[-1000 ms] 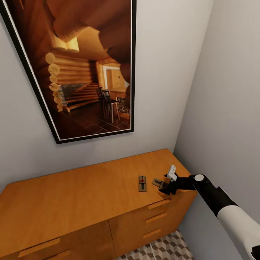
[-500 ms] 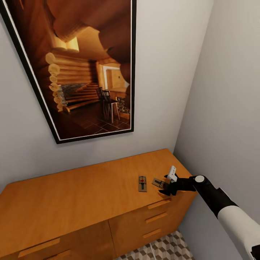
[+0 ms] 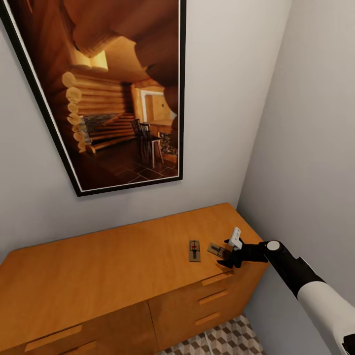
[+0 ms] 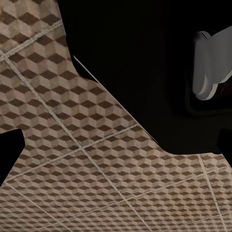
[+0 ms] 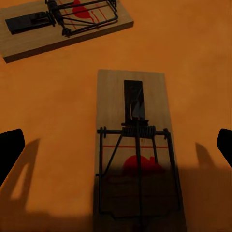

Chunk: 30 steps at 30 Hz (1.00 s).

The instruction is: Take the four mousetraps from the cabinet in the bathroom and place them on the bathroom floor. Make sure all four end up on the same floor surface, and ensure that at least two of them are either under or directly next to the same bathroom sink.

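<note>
Two mousetraps lie on the right end of the orange-brown cabinet (image 3: pixel 113 266): one mousetrap (image 3: pixel 195 250) further left, the other mousetrap (image 3: pixel 215 249) right at my right gripper (image 3: pixel 228 251). That gripper is open and hovers over the nearer trap (image 5: pixel 135 145), with one dark fingertip (image 5: pixel 9 150) on each side of it and not touching it. The second trap (image 5: pixel 63 24) lies just beyond. My left gripper (image 4: pixel 116 145) hangs open above the cube-patterned bathroom floor (image 4: pixel 72 169), holding nothing. The sink is out of view.
A large framed picture (image 3: pixel 113 93) hangs on the wall above the cabinet. A grey side wall (image 3: pixel 315 148) stands close to the cabinet's right end. A patch of tiled floor (image 3: pixel 231 340) shows below the drawers. A dark part of the robot (image 4: pixel 145 72) looms over the floor.
My right gripper has eased slightly back and to the right above the nearer mousetrap. Both traps lie where they were.
</note>
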Motion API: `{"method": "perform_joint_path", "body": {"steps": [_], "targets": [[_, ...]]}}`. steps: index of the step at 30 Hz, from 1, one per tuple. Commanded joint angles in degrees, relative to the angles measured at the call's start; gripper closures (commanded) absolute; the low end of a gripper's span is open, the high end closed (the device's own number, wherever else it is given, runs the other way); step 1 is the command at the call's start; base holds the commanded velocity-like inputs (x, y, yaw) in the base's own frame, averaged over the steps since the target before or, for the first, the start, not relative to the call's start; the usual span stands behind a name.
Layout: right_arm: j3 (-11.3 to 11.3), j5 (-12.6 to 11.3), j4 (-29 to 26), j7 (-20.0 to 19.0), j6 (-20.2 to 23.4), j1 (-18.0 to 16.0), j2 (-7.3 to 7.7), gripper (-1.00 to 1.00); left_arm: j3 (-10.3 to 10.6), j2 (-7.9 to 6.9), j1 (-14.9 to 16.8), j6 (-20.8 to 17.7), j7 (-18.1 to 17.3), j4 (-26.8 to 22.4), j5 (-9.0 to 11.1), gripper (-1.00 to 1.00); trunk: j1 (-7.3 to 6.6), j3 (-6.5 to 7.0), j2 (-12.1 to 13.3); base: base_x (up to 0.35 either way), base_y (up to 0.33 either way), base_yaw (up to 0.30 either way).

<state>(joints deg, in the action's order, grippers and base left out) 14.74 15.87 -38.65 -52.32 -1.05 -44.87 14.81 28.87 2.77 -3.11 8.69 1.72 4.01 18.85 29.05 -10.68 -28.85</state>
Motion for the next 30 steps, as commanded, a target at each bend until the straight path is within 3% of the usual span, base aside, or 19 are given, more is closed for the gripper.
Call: {"method": "perform_joint_path", "body": {"steps": [1,30], "targets": [[0.12,0.31,0.02,-0.06,-0.25,-0.04,0.06,-1.0,0.48,0.05,0.03,0.34,0.13,0.15,0.4,-1.0,0.03,-0.09,-0.09,0.0,0.0,0.0],[-0.01,0.31,2.51,-0.57,-5.17,-0.04,0.32,-1.0,0.48,0.04,0.03,0.31,0.13,0.2,0.4,-1.0,0.03,-0.09,-0.09,0.0,0.0,0.0]]}}
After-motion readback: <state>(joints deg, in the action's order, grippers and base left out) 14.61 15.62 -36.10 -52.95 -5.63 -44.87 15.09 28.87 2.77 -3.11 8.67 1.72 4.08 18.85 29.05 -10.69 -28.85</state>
